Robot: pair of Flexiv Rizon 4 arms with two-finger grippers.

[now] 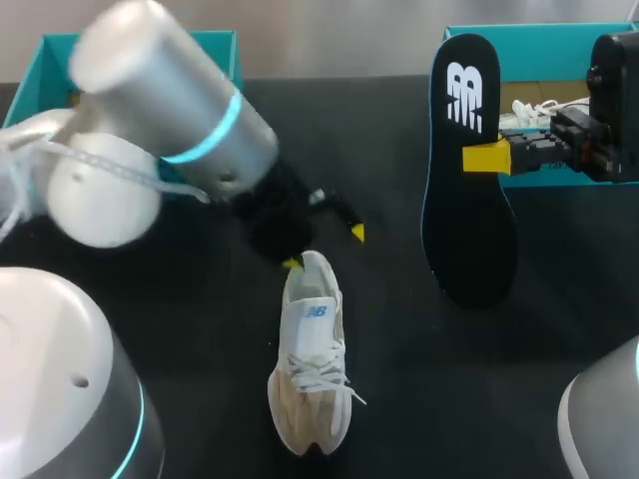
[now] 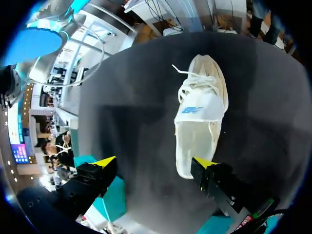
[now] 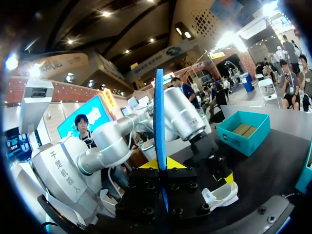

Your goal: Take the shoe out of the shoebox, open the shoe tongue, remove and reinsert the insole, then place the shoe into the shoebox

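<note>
**INSOLE REINSERTION: SHOE UNHELD, INSOLE HELD CLEAR**

**Status.** The shoe (image 1: 310,359) rests sole-down on the worktop (image 1: 419,399), outside the shoebox (image 1: 559,40), with its toe toward the robot. The left fingers (image 2: 207,168) are released and grasp nothing; 1 tip sits just beside the heel. The right fingers (image 1: 486,157) are clenched on the insole (image 1: 467,200), which they hold upright and apart from the shoe.

**Procedure (judged: reinsertion comes next).**
1. Close the left fingers on the heel collar so the shoe cannot slide.
2. Bring the insole over the opening, lower end first.
3. Flatten the angle while feeding it toward the toe, and keep clear of the tongue.
4. Release only when the heel end is seated.

**View comparison.** The head view shows the insole's broad face but only 1 right finger. The right wrist view shows the insole edge-on between both yellow tips, which confirms a grasp from 2 sides. The left wrist view looks into the shoe: the opening is wide and empty. It also shows the spread of the left fingers, which the head view shows too.
</note>
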